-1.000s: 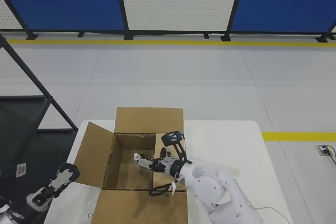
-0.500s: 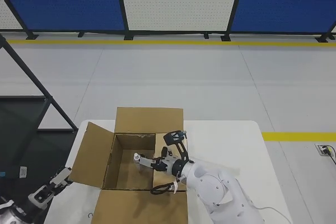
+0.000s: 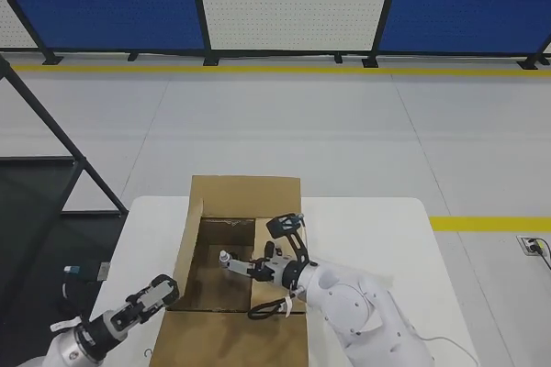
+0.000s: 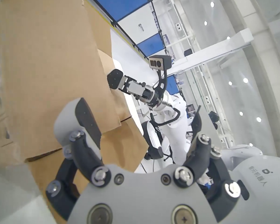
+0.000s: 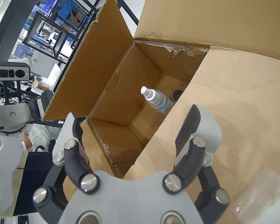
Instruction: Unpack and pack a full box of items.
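Note:
The cardboard box point(image 3: 245, 194) stands open on the white table point(image 3: 376, 239). Its left flap point(image 3: 185, 248) is upright and its right flap point(image 5: 224, 94) is folded inward. A clear spray bottle point(image 5: 157, 100) with a white cap lies inside, its cap point(image 3: 224, 258) visible from above, and a small dark round thing point(image 5: 177, 93) sits beside it. My right gripper point(image 5: 133, 127) hovers open over the inner edge of the right flap point(image 3: 257, 269), empty. My left gripper point(image 4: 140, 120) is open and empty, just outside the left flap point(image 3: 151, 298), facing the cardboard point(image 4: 49, 59).
A black metal frame point(image 3: 37, 119) stands off the table's left side. A clear plastic piece point(image 5: 263, 194) lies near the right wrist. The table to the right of the box is bare. The near flap point(image 3: 230, 339) lies flat toward the front edge.
My left gripper moved in from the table's left edge to the box. The left flap, spread outward before, now stands upright. The right arm stayed in place.

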Robot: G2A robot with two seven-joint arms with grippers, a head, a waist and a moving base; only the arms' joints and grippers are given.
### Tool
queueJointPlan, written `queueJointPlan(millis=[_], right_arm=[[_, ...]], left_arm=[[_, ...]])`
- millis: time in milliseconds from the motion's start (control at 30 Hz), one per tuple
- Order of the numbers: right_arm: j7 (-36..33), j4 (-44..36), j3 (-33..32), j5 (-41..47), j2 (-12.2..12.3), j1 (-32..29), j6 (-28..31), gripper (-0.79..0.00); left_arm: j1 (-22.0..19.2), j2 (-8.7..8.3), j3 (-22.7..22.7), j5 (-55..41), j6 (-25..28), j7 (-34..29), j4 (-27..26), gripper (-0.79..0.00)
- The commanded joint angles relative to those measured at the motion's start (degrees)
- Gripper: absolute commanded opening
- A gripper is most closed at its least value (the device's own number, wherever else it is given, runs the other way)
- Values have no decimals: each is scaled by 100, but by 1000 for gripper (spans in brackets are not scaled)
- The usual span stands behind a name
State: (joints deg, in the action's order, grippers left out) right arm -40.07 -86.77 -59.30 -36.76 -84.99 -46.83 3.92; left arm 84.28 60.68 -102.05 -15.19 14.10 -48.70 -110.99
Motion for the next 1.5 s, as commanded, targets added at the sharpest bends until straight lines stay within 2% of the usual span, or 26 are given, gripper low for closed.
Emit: queueJointPlan(millis=[0, 200, 467, 933, 1467], right_arm=[[-52, 21, 7, 32, 3, 31, 71, 0], [-341, 234, 61, 222, 13, 171, 472, 0], [-650, 558, 75, 318, 50, 334, 939, 0], [-868, 785, -104, 839, 156, 346, 1788, 0], [-908, 709, -115, 978, 253, 296, 1919, 0]], left_arm=[[-203, -5, 212, 68, -111, -59, 116, 0], [-748, -11, 789, 393, -395, -144, 467, 0], [-1117, -48, 1001, 592, -612, -366, 872, 0], [-1315, -88, 1283, 812, -696, -419, 1158, 0], [-1360, -118, 1443, 927, -791, -206, 1230, 0]])
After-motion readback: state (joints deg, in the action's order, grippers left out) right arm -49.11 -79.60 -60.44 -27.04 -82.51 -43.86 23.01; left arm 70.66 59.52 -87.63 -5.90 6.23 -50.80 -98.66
